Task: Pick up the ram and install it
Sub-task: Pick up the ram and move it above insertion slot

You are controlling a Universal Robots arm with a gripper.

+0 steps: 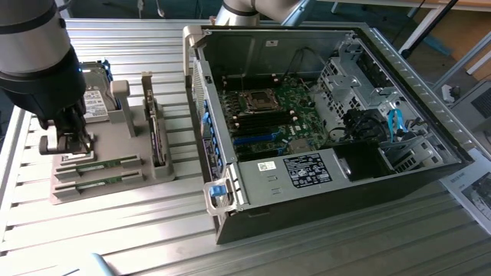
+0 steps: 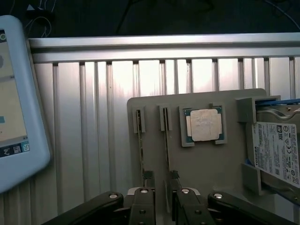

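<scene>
Over the grey tray [image 1: 126, 138]: my gripper [image 2: 161, 180] hangs low at the tray's end, at 9 o'clock of the computer case [image 1: 307, 221] in the exterior view.
Pincer: open only a little, pinching nothing. I judge it is held open so the fingers can pass either side of a thin board.
Ram [image 2: 167, 140]: 1 of 2 green sticks standing on edge in parallel slots. This one, beside the processor chip [image 2: 204, 124], runs between my fingertips, nearer one than the other, and touches neither as far as I can tell.
Second stick [image 2: 141, 145]: just outside the fingers.
Slots: they keep each stick upright, thin edge up, so its 2 flat faces are free for a pinch.
Hard drive [image 1: 96, 102]: on the tray at 1 o'clock of my gripper, apart from the fingers.
Case: lies on its side with the panel off and the motherboard [image 1: 268, 115] facing up, which I judge is for reach from above.
Progress: ram not yet lifted.
</scene>
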